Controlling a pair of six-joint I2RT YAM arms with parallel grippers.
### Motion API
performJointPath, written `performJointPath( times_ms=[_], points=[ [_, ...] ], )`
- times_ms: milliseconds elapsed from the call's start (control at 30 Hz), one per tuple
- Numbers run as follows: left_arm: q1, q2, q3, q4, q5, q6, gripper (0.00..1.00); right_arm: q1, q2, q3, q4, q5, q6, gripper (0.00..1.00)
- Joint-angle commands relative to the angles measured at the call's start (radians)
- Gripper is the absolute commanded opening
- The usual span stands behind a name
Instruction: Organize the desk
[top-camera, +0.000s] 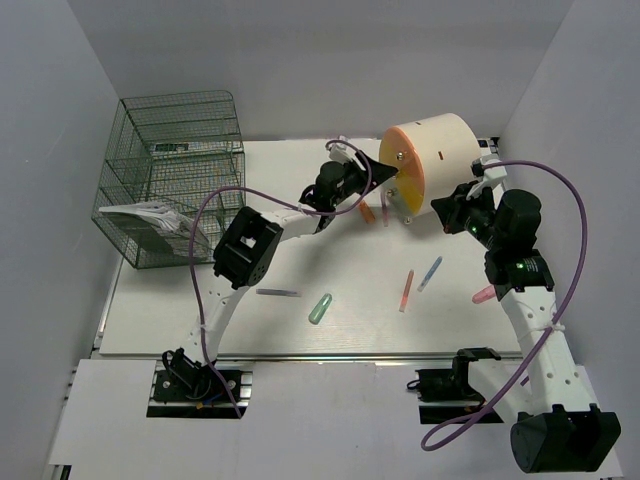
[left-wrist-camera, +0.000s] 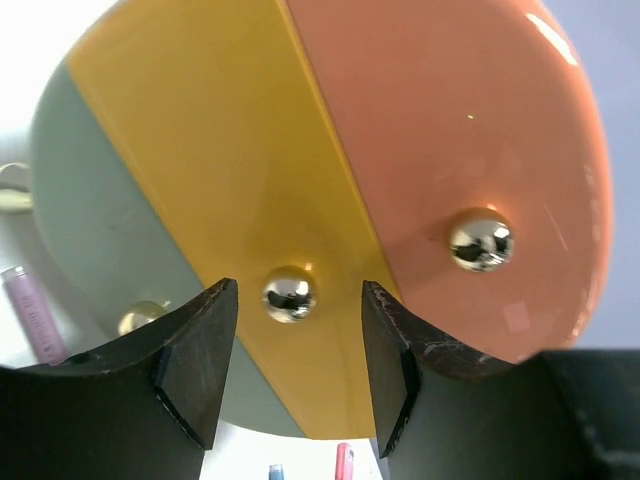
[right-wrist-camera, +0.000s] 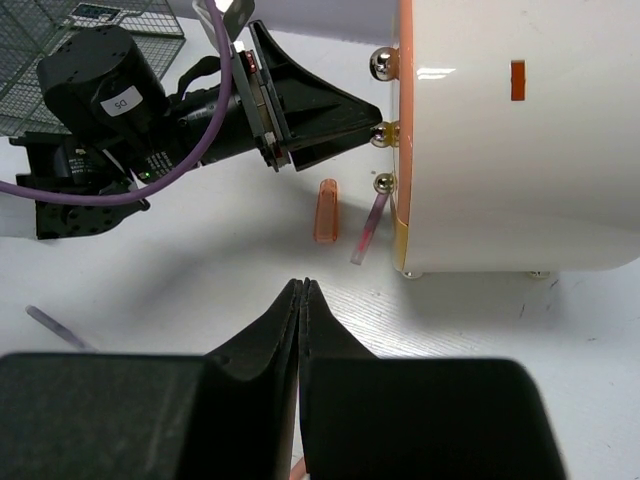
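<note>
1. Up at the far end of the desk (top-camera: 150, 315), the left gripper (left-wrist-camera: 297, 330) is nosed right up to the coloured face of the cream cylinder (top-camera: 450, 150). Its jaws are spread either side of the middle knob (left-wrist-camera: 289, 293), the one on the yellow segment, with daylight on both sides. So nothing's pinched.
2. My read: this is the "get a drawer open" step, so the loose stuff has somewhere to go. That means the orange pen (top-camera: 406, 291), blue pen (top-camera: 429, 273) and green capsule (top-camera: 320, 308) lying mid-desk.
3. Next move probably needs the jaws to close squarely on that little ball and then pull straight back. It's shiny and round, so an off-centre pinch could slip.
4. Pose-wise, the left arm stretches diagonally from its base, elbow humped over mid-desk, wrist level with the face.
5. Right gripper (right-wrist-camera: 302, 285) is pressed fully closed on nothing, hanging high over the desk just beside the cylinder's near side. It might end up bracing the cylinder, can't say.
</note>
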Motion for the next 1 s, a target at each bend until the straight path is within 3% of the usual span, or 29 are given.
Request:
performJointPath(
  times_ms=[0,367,967],
  points=[
    [0.006,-0.013,0.049,-0.045,-0.021,-0.001,0.62,-0.008,-0.020,-0.001,0.048,-0.018,-0.003,0.00],
    [0.006,0.044,0.132,-0.080,-0.015,-0.024,0.58,-0.008,-0.022,-0.007,0.054,-0.007,-0.007,0.00],
    [0.006,0.058,0.127,-0.089,0.006,-0.063,0.51,-0.014,-0.012,-0.009,0.057,-0.001,-0.012,0.00]
  ],
)
